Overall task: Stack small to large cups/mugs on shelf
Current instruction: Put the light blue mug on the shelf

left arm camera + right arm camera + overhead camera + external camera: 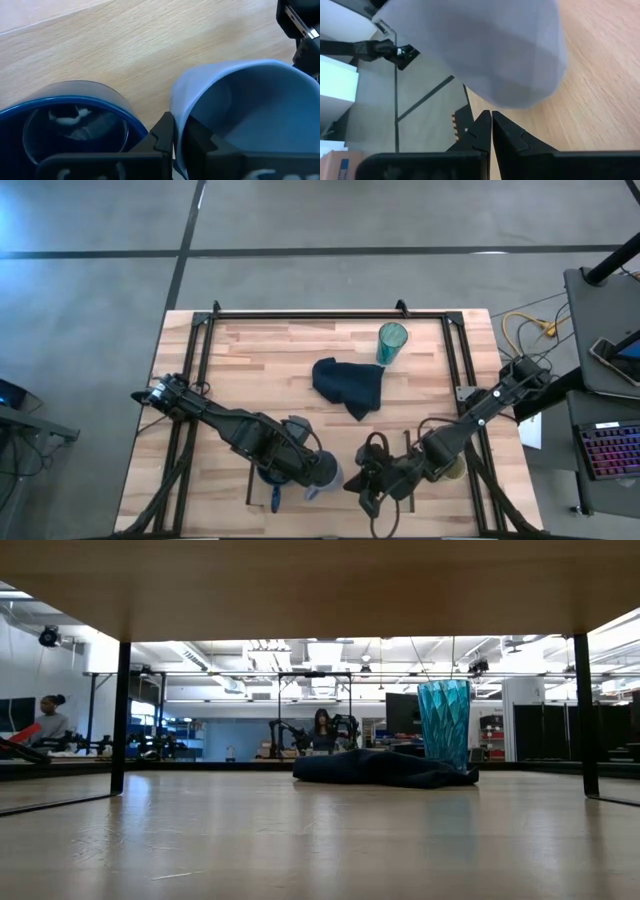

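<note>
The left gripper (172, 145) pinches the rim of the small grey-blue cup (245, 115), right beside the dark blue mug (70, 120). The right gripper (491, 131) is squeezed closed with nothing in it, just beside that cup.

Left tool (318, 480) clamped, right tool (366, 482) closed, nearly meeting

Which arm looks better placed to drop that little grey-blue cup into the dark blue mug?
Left. The left pincer grips the grey-blue cup by its rim, right beside the dark blue mug; the right pincer is shut, empty.
</note>
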